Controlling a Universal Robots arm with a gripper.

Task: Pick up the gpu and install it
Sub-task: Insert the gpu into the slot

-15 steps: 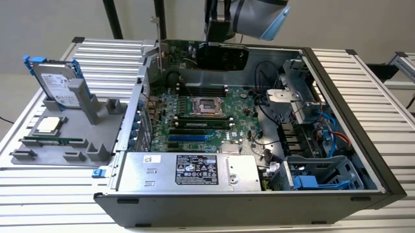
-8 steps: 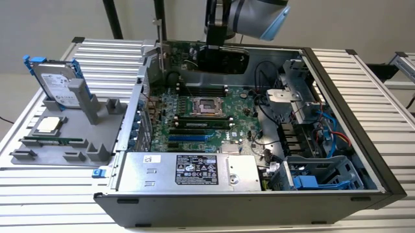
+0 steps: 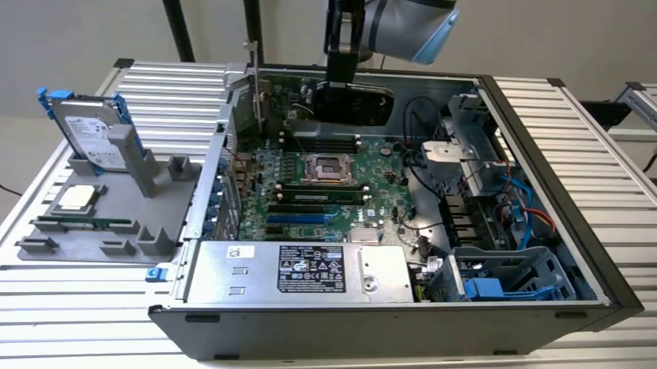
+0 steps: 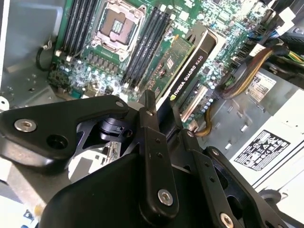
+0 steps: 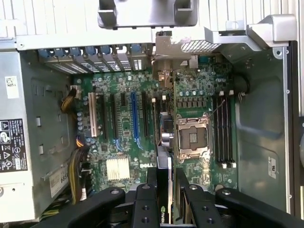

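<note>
While a robot arm (image 3: 395, 27) hangs over an open computer case (image 3: 411, 330) on a slatted white desk (image 3: 82, 307), its hand (image 4: 164, 118) is clenched on the gpu (image 4: 187, 78), pinching the card edge-on between two black fingers (image 4: 151, 137). In the second wrist view the card's black cooler faces one side and its green board the other. Seen in the exterior view, the gpu hangs over the far end of the motherboard (image 3: 308, 207), beyond the open processor socket (image 3: 331, 167) and the memory slots (image 3: 318, 142) that flank it. The first wrist view looks along the card's thin edge, which runs between the socket and a row of expansion slots (image 5: 134, 118), one of them blue; whether the card touches the board cannot be told. A boxy silver power supply (image 3: 308, 269) fills the near end of the case. Well apart, at the exterior view's left, a grey holder (image 3: 103, 246) on the desk carries an upright hard drive (image 3: 88, 134) with blue rails and a long memory stick (image 3: 82, 223) lying flat.
</note>
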